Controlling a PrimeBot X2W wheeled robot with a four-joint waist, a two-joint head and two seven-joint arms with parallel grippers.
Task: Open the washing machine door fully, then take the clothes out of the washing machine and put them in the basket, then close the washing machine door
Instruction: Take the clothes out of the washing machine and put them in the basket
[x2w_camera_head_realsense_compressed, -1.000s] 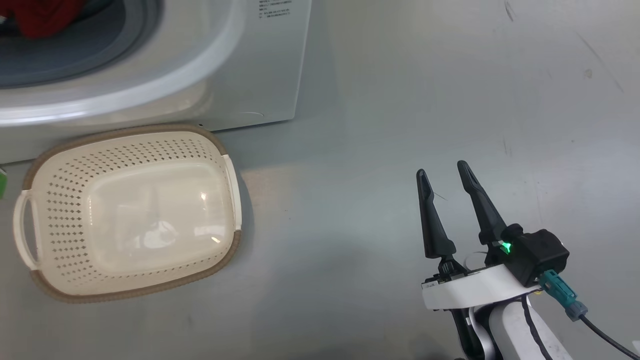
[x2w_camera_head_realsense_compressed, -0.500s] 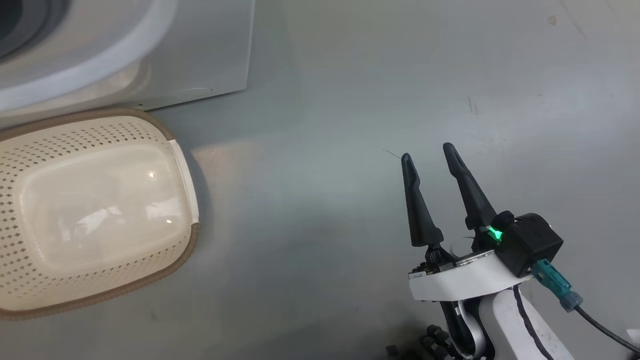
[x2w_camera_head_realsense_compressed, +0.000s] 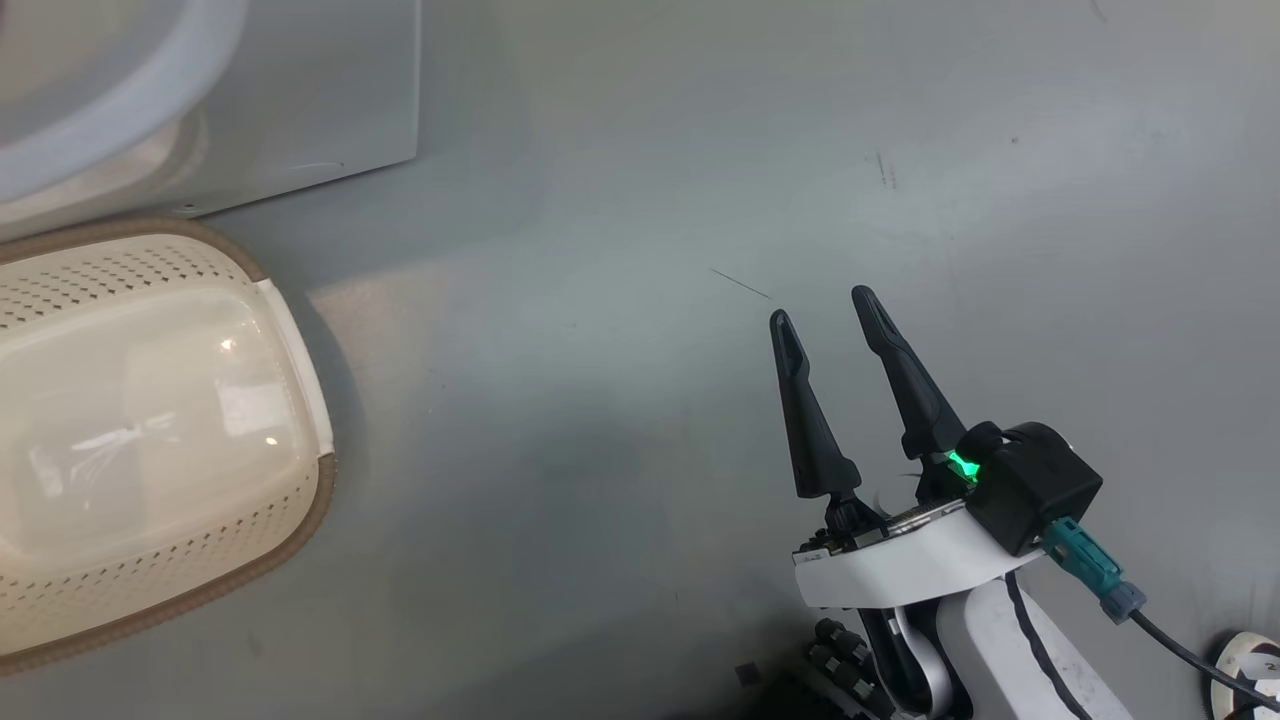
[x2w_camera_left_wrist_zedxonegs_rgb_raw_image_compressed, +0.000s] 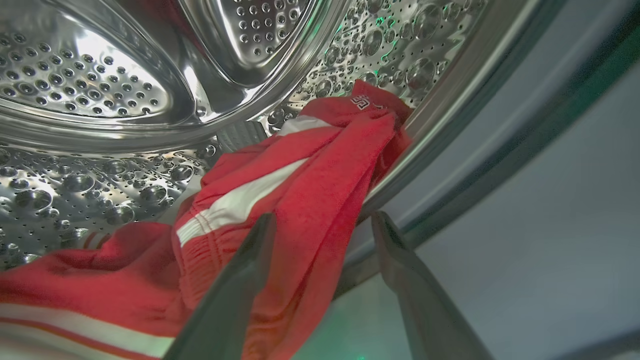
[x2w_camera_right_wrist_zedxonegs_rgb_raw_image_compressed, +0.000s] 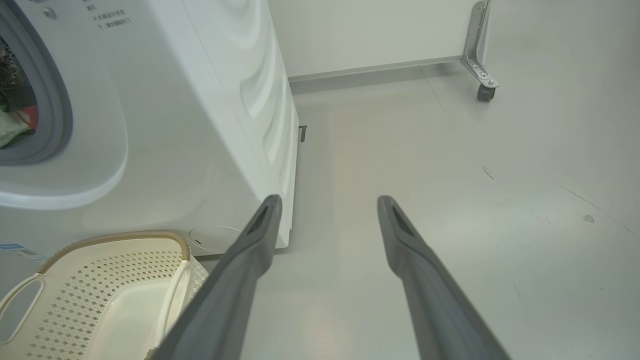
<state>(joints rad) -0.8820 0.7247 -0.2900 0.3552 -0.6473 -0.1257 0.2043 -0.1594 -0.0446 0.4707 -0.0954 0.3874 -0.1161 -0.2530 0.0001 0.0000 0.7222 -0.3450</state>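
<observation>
Inside the washing machine's perforated steel drum (x2w_camera_left_wrist_zedxonegs_rgb_raw_image_compressed: 100, 75), my left gripper (x2w_camera_left_wrist_zedxonegs_rgb_raw_image_compressed: 322, 217) is open. Its left finger lies over the red clothes (x2w_camera_left_wrist_zedxonegs_rgb_raw_image_compressed: 300, 170) with white stripes, heaped against the drum's front edge. I cannot tell whether the fingers touch the cloth. My right gripper (x2w_camera_head_realsense_compressed: 822, 308) hangs open and empty over bare floor, right of the white washing machine (x2w_camera_head_realsense_compressed: 300, 90). The cream basket (x2w_camera_head_realsense_compressed: 300, 500) stands on the floor before the machine, nothing in the part I see. The right wrist view shows the machine (x2w_camera_right_wrist_zedxonegs_rgb_raw_image_compressed: 200, 125), the basket (x2w_camera_right_wrist_zedxonegs_rgb_raw_image_compressed: 115, 239) and a bit of red cloth (x2w_camera_right_wrist_zedxonegs_rgb_raw_image_compressed: 30, 115) in the opening. The washing machine door is out of view.
Grey floor stretches to the right of the machine. A metal leg on a caster (x2w_camera_right_wrist_zedxonegs_rgb_raw_image_compressed: 482, 75) stands by the far wall. A dark cable (x2w_camera_head_realsense_compressed: 1180, 640) trails from my right wrist, near a round white object (x2w_camera_head_realsense_compressed: 1250, 665) at the lower right.
The head camera has swung, so the machine and basket have slid towards the left edge. My right gripper stays open and keeps much the same place.
</observation>
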